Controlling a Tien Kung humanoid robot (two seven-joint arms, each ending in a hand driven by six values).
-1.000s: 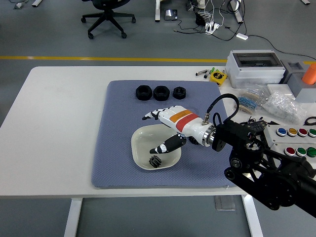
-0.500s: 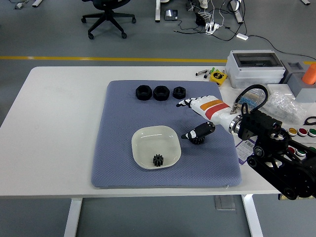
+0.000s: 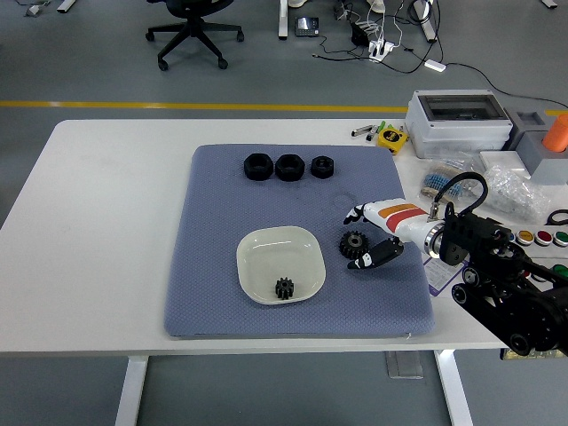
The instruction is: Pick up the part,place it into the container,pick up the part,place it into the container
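A blue-grey mat (image 3: 213, 293) covers the middle of the white table (image 3: 98, 231). On the mat, toward its near edge, sits a cream container (image 3: 257, 248) – a shallow rounded-square dish – with one small black gear (image 3: 284, 287) lying in its near-right part. A second black gear (image 3: 354, 243) lies flat on the mat just to the right of the dish, apart from its rim.

The right hand (image 3: 383, 232) reaches in from the table's right side, its white back with an orange-red stripe turned upward. Its fingers are loosely spread around the second gear – the black-tipped thumb (image 3: 374, 256) on the gear's near side, the other fingers on its far side – and nothing is lifted; whether they touch the gear cannot be told.

Near the mat's far edge three black nuts (image 3: 287, 166) stand in a row. At the table's far right corner are a grey box with a clear lid (image 3: 459, 120), a yellow tape measure (image 3: 390, 137) and a panel of coloured buttons (image 3: 537, 238)
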